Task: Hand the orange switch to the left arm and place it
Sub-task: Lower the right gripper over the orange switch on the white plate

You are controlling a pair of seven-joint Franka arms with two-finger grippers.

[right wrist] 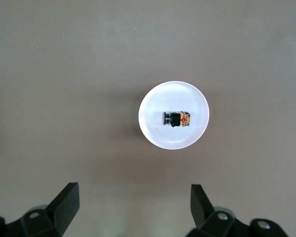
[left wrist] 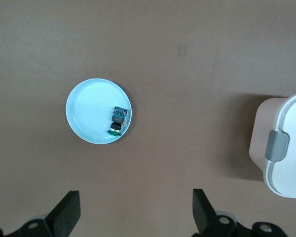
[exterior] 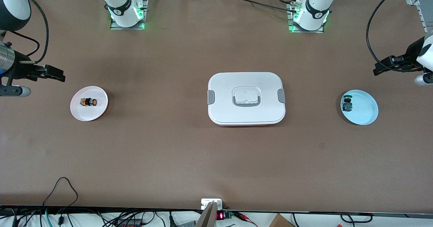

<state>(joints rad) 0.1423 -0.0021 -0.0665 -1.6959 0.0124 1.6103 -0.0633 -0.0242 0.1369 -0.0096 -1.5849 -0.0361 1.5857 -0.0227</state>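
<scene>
The orange switch (exterior: 88,102) lies on its side on a small white plate (exterior: 98,113) toward the right arm's end of the table; the right wrist view shows the switch (right wrist: 177,119) with its plate (right wrist: 153,131). My right gripper (exterior: 57,74) (right wrist: 132,190) hangs open and empty over bare table beside that plate. The white box (exterior: 246,98) with grey latches sits mid-table; one latched corner of the box (left wrist: 286,148) shows in the left wrist view. My left gripper (exterior: 380,68) (left wrist: 135,197) hangs open and empty over the table near the left arm's end.
A light blue plate (exterior: 363,110) (left wrist: 86,113) near the left arm's end holds a similar switch with a green cap (exterior: 347,104) (left wrist: 118,120). Cables and small electronics (exterior: 220,215) line the table edge nearest the front camera.
</scene>
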